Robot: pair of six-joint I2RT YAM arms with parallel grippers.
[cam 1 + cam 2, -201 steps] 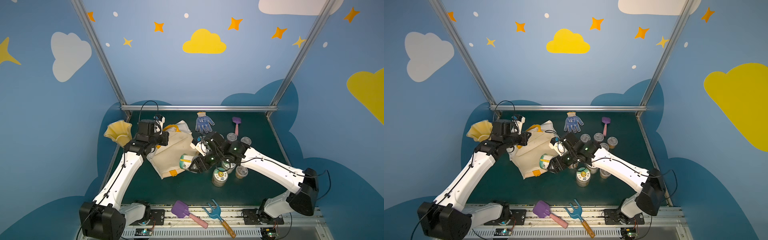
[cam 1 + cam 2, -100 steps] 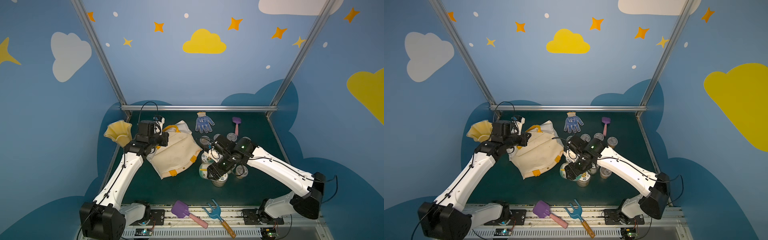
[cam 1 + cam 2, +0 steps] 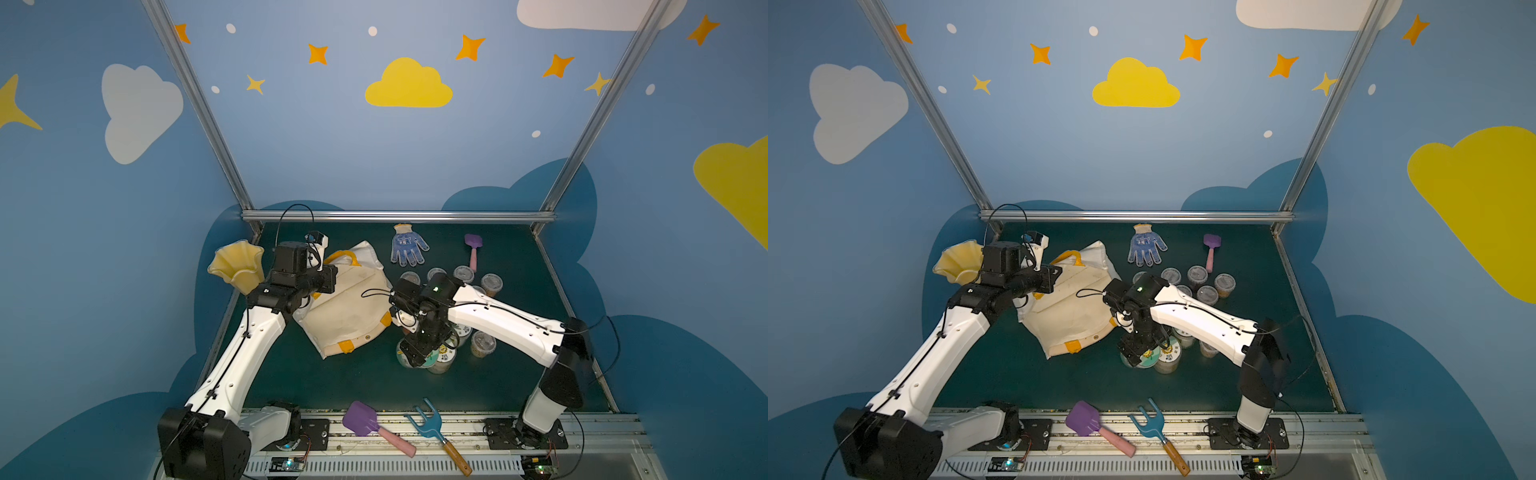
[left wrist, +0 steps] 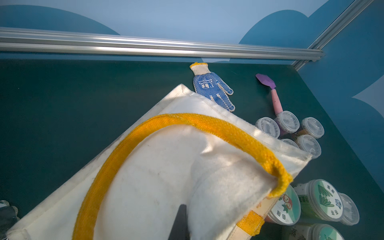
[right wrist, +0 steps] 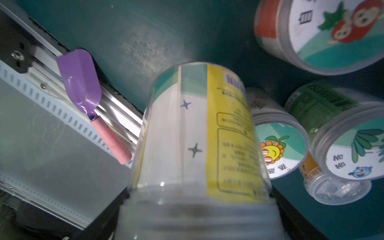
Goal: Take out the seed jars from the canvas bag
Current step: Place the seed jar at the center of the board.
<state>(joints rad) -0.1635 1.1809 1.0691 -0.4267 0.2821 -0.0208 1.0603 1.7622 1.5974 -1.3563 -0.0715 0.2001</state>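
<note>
Seed jar [image 5: 195, 135] in right pincer [image 3: 417, 353] has moved away from canvas bag [image 3: 349, 307]

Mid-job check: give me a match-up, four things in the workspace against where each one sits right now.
Things:
1. canvas bag
2. yellow-labelled jar
3. blue dotted glove
4. teal hand fork

Places:
A. across the front rail, beside the purple scoop
B. flat near the back rail
C. held by the right gripper
D. slumped, pinched by the left gripper

Pairs: 1-D, 2-C, 3-B, 4-A.
</note>
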